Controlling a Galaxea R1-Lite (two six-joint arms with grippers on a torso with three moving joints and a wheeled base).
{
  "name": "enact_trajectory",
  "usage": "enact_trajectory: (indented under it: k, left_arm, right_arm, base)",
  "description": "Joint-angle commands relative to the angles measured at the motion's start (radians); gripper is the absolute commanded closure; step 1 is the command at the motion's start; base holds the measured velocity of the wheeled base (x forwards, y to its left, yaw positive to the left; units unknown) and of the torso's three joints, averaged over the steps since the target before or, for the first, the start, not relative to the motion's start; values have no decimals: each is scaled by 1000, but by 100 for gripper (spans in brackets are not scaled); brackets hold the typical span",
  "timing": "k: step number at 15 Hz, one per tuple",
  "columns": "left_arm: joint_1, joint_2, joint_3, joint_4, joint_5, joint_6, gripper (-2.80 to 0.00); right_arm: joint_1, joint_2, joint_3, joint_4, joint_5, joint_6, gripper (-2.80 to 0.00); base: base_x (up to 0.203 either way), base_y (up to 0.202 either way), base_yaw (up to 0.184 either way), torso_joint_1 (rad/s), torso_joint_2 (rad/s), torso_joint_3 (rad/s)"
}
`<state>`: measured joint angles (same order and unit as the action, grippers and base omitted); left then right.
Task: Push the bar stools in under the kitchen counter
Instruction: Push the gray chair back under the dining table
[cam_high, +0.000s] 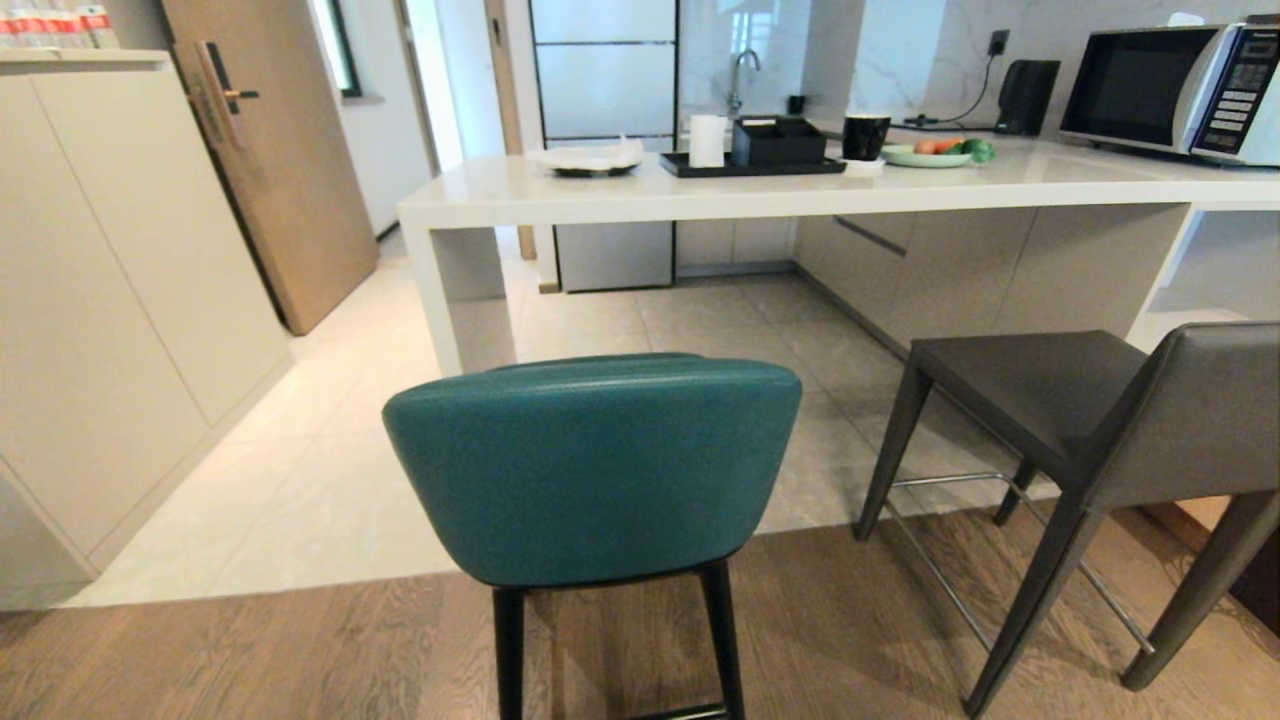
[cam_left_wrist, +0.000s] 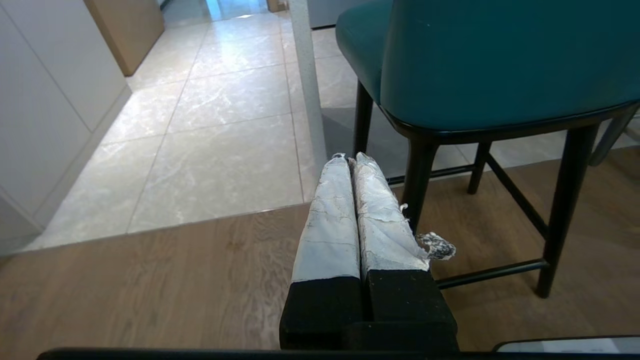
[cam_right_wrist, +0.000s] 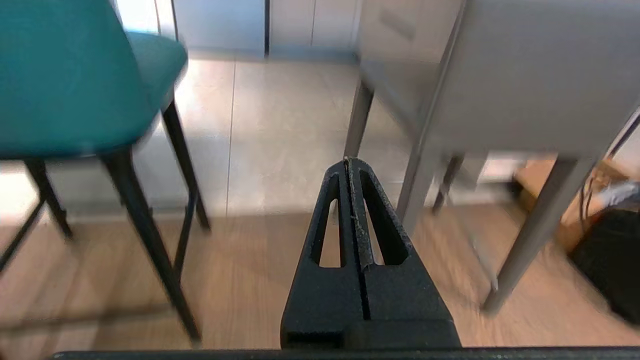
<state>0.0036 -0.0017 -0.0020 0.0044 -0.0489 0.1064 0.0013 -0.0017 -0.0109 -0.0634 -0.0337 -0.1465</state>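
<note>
1. The left end effector (cam_left_wrist: 350, 159) has its foil-wrapped fingers (cam_left_wrist: 327, 220) pressed together, holding nothing; it hangs above the wooden floor (cam_left_wrist: 150, 280), beside the teal stool (cam_left_wrist: 500, 60), not touching it.
2. The right end effector (cam_right_wrist: 348, 161) is likewise pressed together and empty, pointing into the gap between the teal stool's legs and the grey stool (cam_right_wrist: 500, 75).
3. Both stools stand out from the tabletop (cam_high: 800, 190): the teal stool (cam_high: 590, 470) in front of its near edge toward the left corner, the grey stool (cam_high: 1100, 410) toward the right.
4. Open tiled floor (cam_high: 700, 320) lies under the tabletop.
</note>
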Motion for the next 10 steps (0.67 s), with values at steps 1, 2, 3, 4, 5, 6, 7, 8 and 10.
enact_trajectory:
  k: [1,2,3,4,5,6,7,8,10]
  left_arm:
    - [-1,2,2,0,1,-7,0]
    - [-1,3,2,3,1,-5,0]
    - [-1,3,2,3,1,-5,0]
    - [-1,2,2,0,3,-7,0]
    - [-1,2,2,2,6,-13,0]
    - [-1,2,2,2,6,-27,0]
    - [-1,2,2,0,6,-42,0]
    - [0,2,2,-1,7,-44,0]
    - [-1,2,-2,3,41,-57,0]
  right_arm:
    - [0,2,-9,50,3,-21,0]
    - [0,2,-11,50,3,-22,0]
    - [0,2,-11,50,0,-11,0]
    - [0,2,-11,48,-1,27,0]
    - [0,2,-11,51,-1,106,0]
    - [0,2,-14,66,-2,190,0]
    - [0,2,-22,99,-3,247,0]
    - [0,2,-23,103,-2,226,0]
    - [0,2,-22,104,12,90,0]
  base:
    - [0,0,0,0,0,0]
    - [0,0,0,0,0,0]
    - [0,0,0,0,0,0]
    - [0,0,0,0,0,0]
    - [0,0,0,0,0,0]
    - [0,0,0,0,0,0]
    - [0,0,0,0,0,0]
    - [0,0,0,0,0,0]
    - [0,0,0,0,0,0]
